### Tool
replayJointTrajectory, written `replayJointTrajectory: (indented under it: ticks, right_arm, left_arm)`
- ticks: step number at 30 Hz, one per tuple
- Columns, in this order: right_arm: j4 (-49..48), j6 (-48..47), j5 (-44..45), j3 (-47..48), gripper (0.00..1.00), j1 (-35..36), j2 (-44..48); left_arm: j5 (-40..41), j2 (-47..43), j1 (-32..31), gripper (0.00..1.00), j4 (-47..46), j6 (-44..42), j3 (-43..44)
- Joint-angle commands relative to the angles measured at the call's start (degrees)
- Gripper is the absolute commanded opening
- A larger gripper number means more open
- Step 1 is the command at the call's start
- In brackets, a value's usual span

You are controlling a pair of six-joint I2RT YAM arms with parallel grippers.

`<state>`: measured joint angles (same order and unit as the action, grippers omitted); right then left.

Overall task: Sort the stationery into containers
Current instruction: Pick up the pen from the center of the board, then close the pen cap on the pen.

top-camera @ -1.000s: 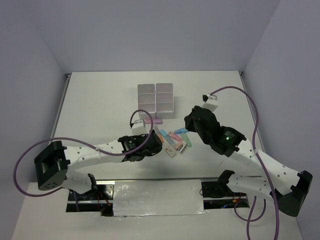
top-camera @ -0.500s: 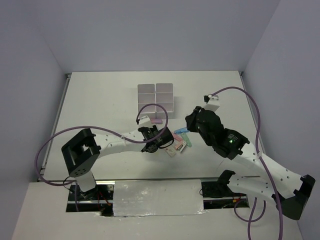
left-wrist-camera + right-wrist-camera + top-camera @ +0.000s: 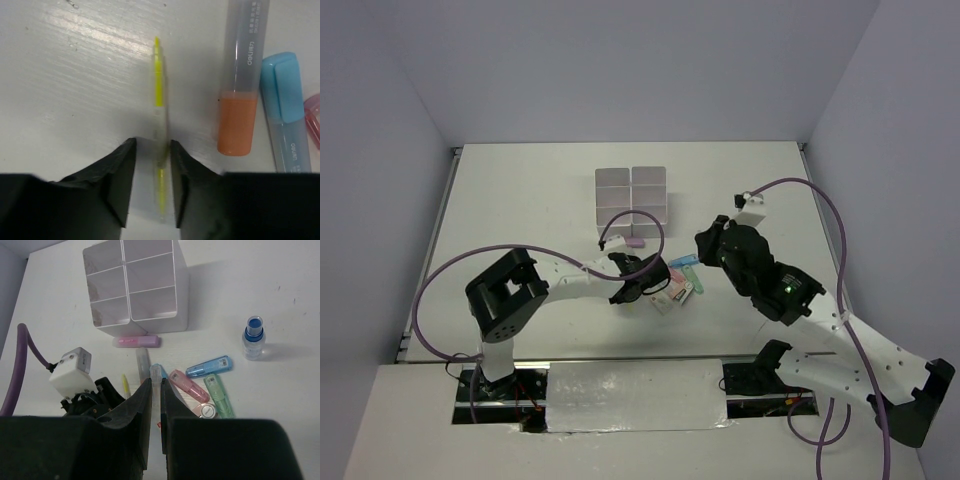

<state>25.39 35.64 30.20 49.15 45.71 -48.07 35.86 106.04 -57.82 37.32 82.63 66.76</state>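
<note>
**Left jaws astride the yellow pen, organiser compartments bare**

On the white table (image 3: 520, 200), the left gripper (image 3: 152, 144) is down at the surface in front of the containers. Its two black fingers (image 3: 122, 175) stand part closed, one on each side of the thin yellow pen (image 3: 159, 95). The pen lies flat with its tip pointing away from the wrist. The pads do not press it yet.

Just right of the pen lie a grey marker with an orange cap (image 3: 242, 75) and a blue marker (image 3: 285, 110). A pink piece (image 3: 314, 120) is cut off at the frame edge.

The containers (image 3: 131, 285) sit at the far middle of the table. All six square compartments show only pale walls and floors. A pink marker (image 3: 136, 341) lies flat along the near wall, just beside it.

Further right is a loose cluster: a pink marker (image 3: 187, 385), a light blue marker (image 3: 209, 366) and a green marker (image 3: 218, 395), touching or overlapping. Its near part is hidden behind the right gripper (image 3: 155, 385), which hangs above the table with its jaws almost together, holding nothing.

Far right, well apart from the cluster, stands the small clear bottle (image 3: 253, 337) with a blue cap, upright. In the top view the right arm hides it.
</note>
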Motion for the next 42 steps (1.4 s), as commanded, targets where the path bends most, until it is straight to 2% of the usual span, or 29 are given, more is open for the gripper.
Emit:
replayJointTrajectory:
  ticks: [1,2,4,5,7,11,12,14,15,16,18,19,23,24,26,30,33,36,42]
  right_arm:
    - [-2.45,-0.83,0.57,-0.19,0.00,-0.27,1.40]
    - [-2.53,-0.83,0.31,-0.19,0.00,-0.27,1.49]
    - [-2.45,-0.66,-0.66,-0.02,0.00,-0.45,2.02]
    - [-2.10,-0.57,-1.36,0.16,0.00,-0.45,2.28]
    - [-1.92,-1.27,-4.42,1.03,0.00,-0.71,2.72]
    - [-5.95,-4.34,-12.34,0.60,0.00,-1.15,2.20]
    - [-7.18,-4.52,-13.48,-0.62,0.00,-1.24,1.93]
    - [-11.66,-3.91,-14.38,-2.20,0.00,-1.15,2.19]
    - [-14.72,-2.34,-12.03,-3.86,0.00,-0.81,3.41]
    - [-16.58,-1.37,-11.05,-4.84,0.00,-0.71,3.43]
    - [-22.45,-0.22,-9.02,-7.73,0.00,-0.19,6.14]
    - [-24.40,0.57,-8.14,-8.36,0.00,0.51,6.76]
    - [-32.57,2.32,-4.80,-10.73,0.00,2.18,7.20]
    - [-38.68,1.98,-4.88,-12.83,0.00,2.71,7.38]
    - [-45.22,0.15,-5.06,-15.47,0.00,4.72,8.08]
    - [-58.39,-4.68,-6.54,-17.41,0.00,8.42,8.70]
    - [-63.77,-6.36,-9.79,-18.47,0.00,9.39,8.09]
    - [-66.51,-6.28,-9.54,-19.88,0.00,10.27,8.52]
    - [-64.85,-5.23,-10.86,-19.44,0.00,10.45,8.53]
  left_arm:
    - [-2.37,1.10,0.43,0.43,-1.11,-0.89,-0.49]
    - [-2.98,0.93,0.34,0.30,-1.37,-0.98,-1.71]
    - [-4.99,-0.04,0.43,0.19,-3.65,-1.59,-3.65]
    - [-5.70,-0.48,0.43,0.09,-4.62,-1.94,-6.27]
    - [-6.24,-2.31,0.43,0.00,-5.77,-1.60,-9.96]
    - [-4.75,-12.49,-0.36,0.00,-7.26,-2.38,-17.78]
    - [-4.48,-15.66,-0.88,0.00,-9.00,-4.56,-19.37]
    - [-4.57,-27.16,-2.81,0.00,-18.30,-14.83,-24.38]
    - [-6.22,-34.42,-3.87,0.00,-22.08,-22.96,-27.44]
    - [-8.15,-37.63,-3.88,0.00,-28.90,-26.26,-28.69]
    - [-11.32,-46.66,-3.70,0.00,-34.48,-32.24,-31.16]
    - [-13.25,-49.24,-3.61,0.00,-40.08,-37.58,-33.08]
    - [-25.18,-58.83,-3.53,0.00,-49.60,-45.53,-36.26]
    - [-27.57,-61.28,-3.26,0.00,-51.89,-47.19,-37.66]
    - [-33.80,-62.88,-2.91,0.00,-58.55,-48.00,-38.89]
    - [-39.44,-63.41,-1.51,0.00,-66.05,-46.34,-40.22]
    - [-41.30,-63.24,-1.15,0.00,-70.53,-45.19,-40.83]
    - [-41.13,-62.62,-0.98,0.00,-71.42,-44.66,-40.66]
    - [-40.95,-62.53,-0.36,0.00,-72.39,-44.13,-41.01]
